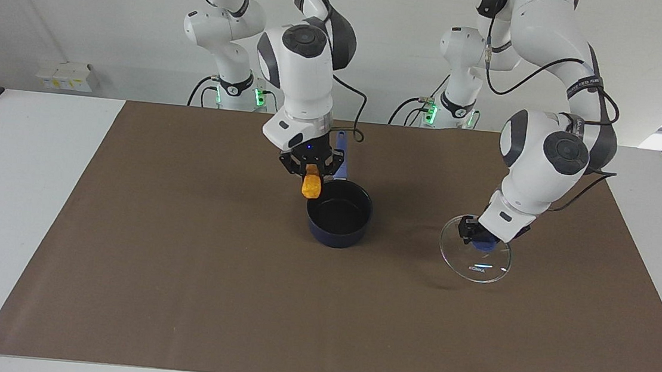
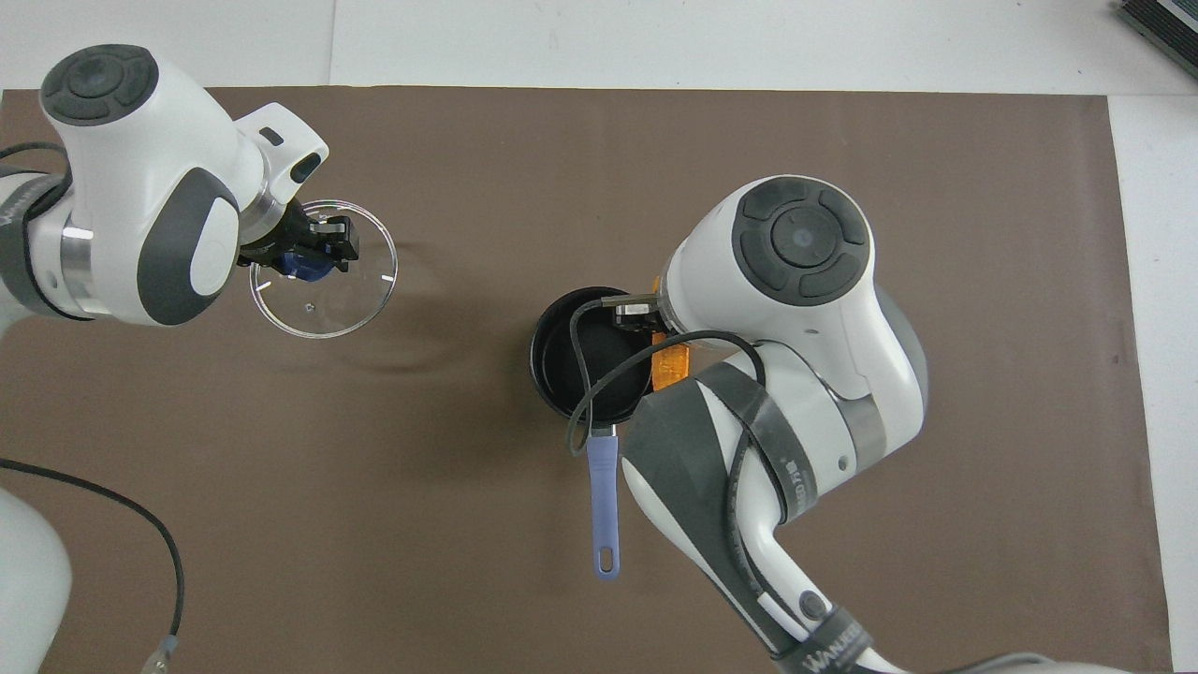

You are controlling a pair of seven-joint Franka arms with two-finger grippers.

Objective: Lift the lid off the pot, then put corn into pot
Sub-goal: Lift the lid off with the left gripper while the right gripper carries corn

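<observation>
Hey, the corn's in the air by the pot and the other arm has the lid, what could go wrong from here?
1. The corn, shut in the right gripper, hangs over the pot rim rather than its middle; released here, it might strike the rim and land on the mat.
2. The left gripper holds the lid by its knob, tilted, over the mat toward the left arm's end of the table; a slip could drop the glass.

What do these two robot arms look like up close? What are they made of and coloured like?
Both arms are glossy white shells with dark grey bands at the joints and round grey caps on the ends. Black cables loop along them, and green lights glow at the bases. Each ends in a small black two-finger hand: the left hand and the right hand. White lettering runs along a grey band.
</observation>
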